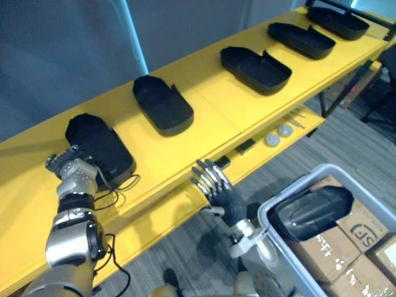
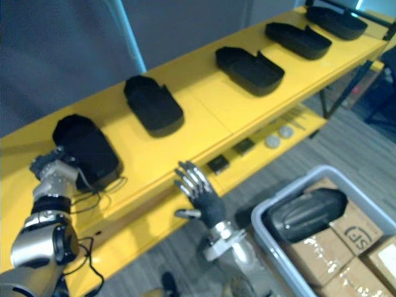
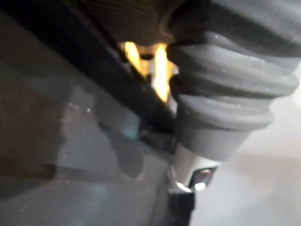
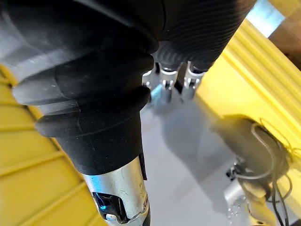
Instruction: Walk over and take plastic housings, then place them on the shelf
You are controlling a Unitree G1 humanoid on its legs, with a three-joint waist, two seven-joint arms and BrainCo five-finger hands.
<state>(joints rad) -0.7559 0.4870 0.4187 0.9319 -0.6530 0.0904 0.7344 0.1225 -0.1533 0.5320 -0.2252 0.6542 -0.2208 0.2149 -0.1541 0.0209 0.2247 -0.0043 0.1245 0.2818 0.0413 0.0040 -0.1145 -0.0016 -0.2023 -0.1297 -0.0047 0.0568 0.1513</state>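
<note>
Housing [image 1: 102,148] on shelf [image 1: 207,108] touches left hand [image 1: 64,164], grip unclear; right hand [image 1: 213,185] splayed, apart.

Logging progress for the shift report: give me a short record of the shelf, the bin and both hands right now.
shelf: yellow shelf, five black housings in a row on top
nearest housing: at the left end, left hand at its near end
other housings: untouched
right hand: open, empty, below the shelf edge
bin: grey bin, bin housing lying on cardboard boxes
</note>
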